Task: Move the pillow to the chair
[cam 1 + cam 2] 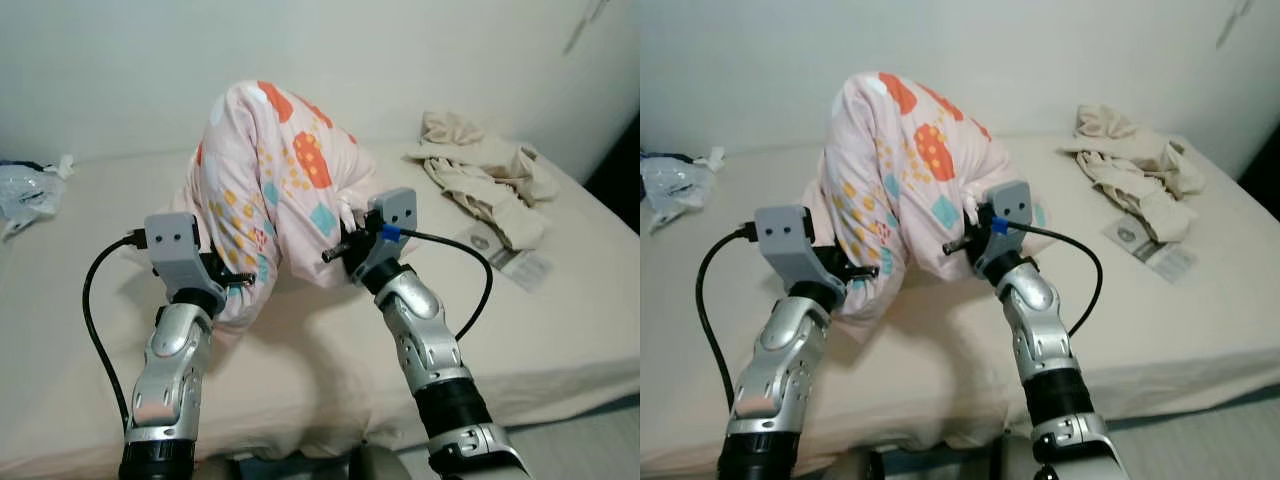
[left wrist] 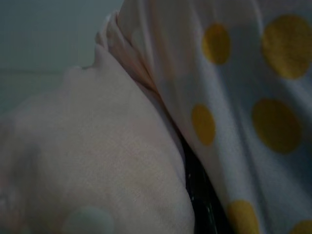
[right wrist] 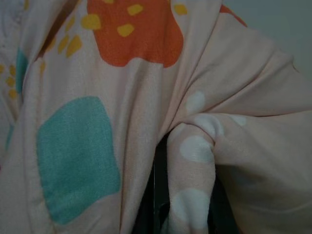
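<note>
A pink pillow (image 1: 270,180) with orange, yellow and teal patches is bunched up and standing tall over the beige bed (image 1: 330,350). My left gripper (image 1: 238,280) is pressed into its lower left side, shut on a fold of the cover (image 2: 161,97). On the pillow's right side my right gripper (image 1: 348,238) is shut on the fabric; cloth (image 3: 195,146) is pinched between its fingers in the right wrist view. Both sets of fingers are mostly buried in the fabric.
A crumpled beige garment (image 1: 490,170) lies at the bed's far right, with a flat plastic packet (image 1: 515,262) beside it. A plastic bag (image 1: 25,195) sits at the far left edge. A pale wall runs behind the bed. The floor (image 1: 590,440) shows at the lower right.
</note>
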`<state>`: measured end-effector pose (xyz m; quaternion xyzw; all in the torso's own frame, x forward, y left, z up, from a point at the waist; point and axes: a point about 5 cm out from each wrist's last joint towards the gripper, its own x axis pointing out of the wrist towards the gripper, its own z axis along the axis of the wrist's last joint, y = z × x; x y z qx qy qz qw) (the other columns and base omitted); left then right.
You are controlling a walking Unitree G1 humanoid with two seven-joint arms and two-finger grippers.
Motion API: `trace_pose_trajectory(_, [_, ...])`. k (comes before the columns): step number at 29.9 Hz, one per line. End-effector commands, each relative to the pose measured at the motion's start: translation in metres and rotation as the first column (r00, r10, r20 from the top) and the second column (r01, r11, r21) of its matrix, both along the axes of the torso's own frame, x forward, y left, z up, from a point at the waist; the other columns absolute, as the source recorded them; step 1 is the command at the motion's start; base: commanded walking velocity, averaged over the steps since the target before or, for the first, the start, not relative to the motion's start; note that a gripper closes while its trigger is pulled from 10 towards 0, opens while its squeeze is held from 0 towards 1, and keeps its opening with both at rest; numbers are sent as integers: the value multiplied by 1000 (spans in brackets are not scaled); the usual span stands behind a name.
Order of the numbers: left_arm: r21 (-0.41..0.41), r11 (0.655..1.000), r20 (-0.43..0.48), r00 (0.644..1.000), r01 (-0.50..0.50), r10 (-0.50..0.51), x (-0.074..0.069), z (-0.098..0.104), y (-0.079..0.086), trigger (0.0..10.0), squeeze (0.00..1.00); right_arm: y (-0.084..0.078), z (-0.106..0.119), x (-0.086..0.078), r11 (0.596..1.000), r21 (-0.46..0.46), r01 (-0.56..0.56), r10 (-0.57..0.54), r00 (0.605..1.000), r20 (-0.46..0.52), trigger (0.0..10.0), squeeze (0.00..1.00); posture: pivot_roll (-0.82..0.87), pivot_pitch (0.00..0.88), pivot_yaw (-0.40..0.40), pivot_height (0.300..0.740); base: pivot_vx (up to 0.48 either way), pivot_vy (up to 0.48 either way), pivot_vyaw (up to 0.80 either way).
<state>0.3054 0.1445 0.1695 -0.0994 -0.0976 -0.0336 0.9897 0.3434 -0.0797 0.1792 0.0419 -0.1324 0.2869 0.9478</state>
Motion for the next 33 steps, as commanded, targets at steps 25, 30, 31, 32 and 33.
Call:
trace_pose_trajectory(25, [22, 998, 89, 994, 56, -58, -5, 11, -6, 10000, 0, 22, -4, -8, 994, -26, -110, 110, 994, -2, 10000, 0, 62, 58, -65, 740, 0, 0, 0])
trace_pose_trajectory(30, [26, 999, 80, 996, 47, -49, -6, 8, -3, 10000, 0, 23, -13, -9, 993, -35, -108, 107, 993, -42, 10000, 0, 66, 61, -68, 740, 0, 0, 0])
trace_pose_trajectory(31, [27, 999, 80, 996, 46, -48, -6, 8, -3, 10000, 0, 23, -13, -9, 993, -34, -110, 109, 993, -41, 10000, 0, 66, 61, -68, 740, 0, 0, 0])
trace_pose_trajectory(32, [28, 999, 79, 996, 45, -47, -7, 8, -2, 10000, 0, 23, -13, -9, 993, -34, -113, 111, 993, -41, 10000, 0, 68, 61, -67, 740, 0, 0, 0])
trace_pose_trajectory(33, [28, 999, 79, 996, 45, -47, -7, 8, -2, 10000, 0, 23, -13, -9, 993, -34, -113, 111, 993, -41, 10000, 0, 68, 61, -67, 740, 0, 0, 0])
